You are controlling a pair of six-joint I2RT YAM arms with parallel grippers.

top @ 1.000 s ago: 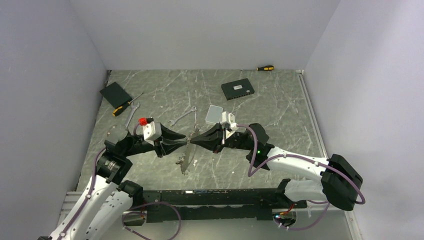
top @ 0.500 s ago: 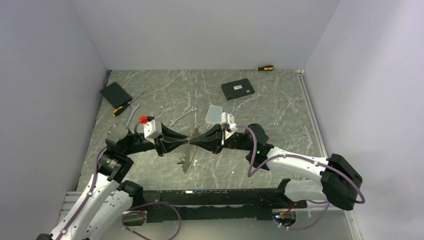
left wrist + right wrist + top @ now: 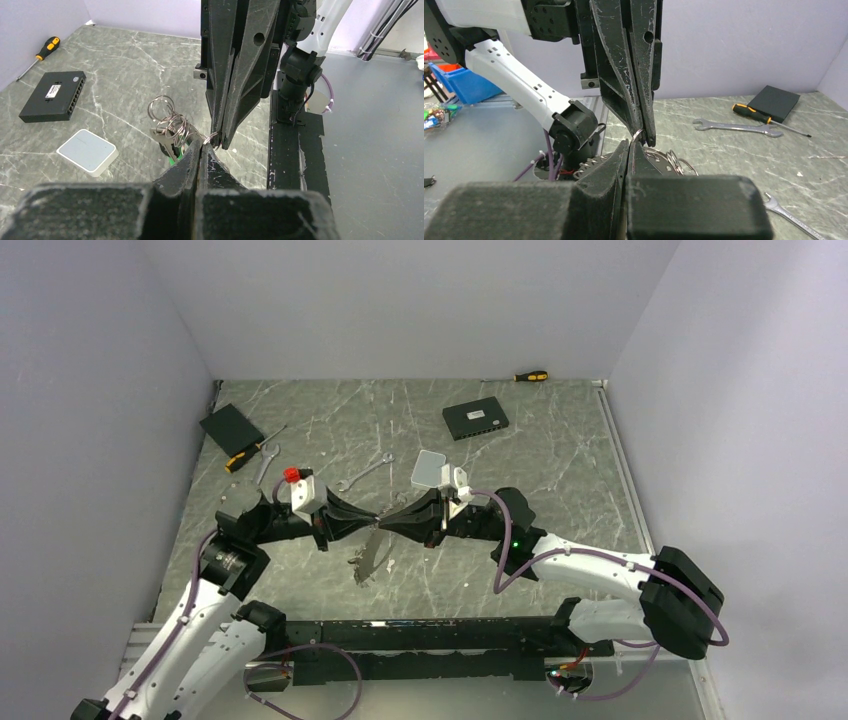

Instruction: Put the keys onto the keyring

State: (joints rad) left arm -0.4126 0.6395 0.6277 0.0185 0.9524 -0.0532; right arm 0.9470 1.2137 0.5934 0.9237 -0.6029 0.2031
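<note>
Count: 2 arms, 1 keyring [image 3: 370,545], keys [image 3: 166,136] bunched too tight to count, 1 green tag [image 3: 175,156] showing among them. On the table [image 3: 560,500] there are 2 screwdrivers, the far screwdriver [image 3: 531,376] and the left screwdriver [image 3: 244,456]. There are also 2 wrenches, the middle wrench [image 3: 365,472] and the left wrench [image 3: 736,127], plus 1 black switch box [image 3: 475,419], 1 flat black box [image 3: 231,427] and 1 pale box [image 3: 428,468]. The left gripper [image 3: 370,519] and right gripper [image 3: 392,521] meet tip to tip mid-table. Both sets of jaws are pressed together, each nipping the thin wire of the keyring where the tips touch. The bunch hangs below the tips, its long axis running toward the arm bases and leaning a bit left. Cannot tell if it touches the table. Compared with a second ago, the left wrist sits slightly farther up the top view, the bunch has swung a touch left, and the tips meet in about the same spot.
</note>
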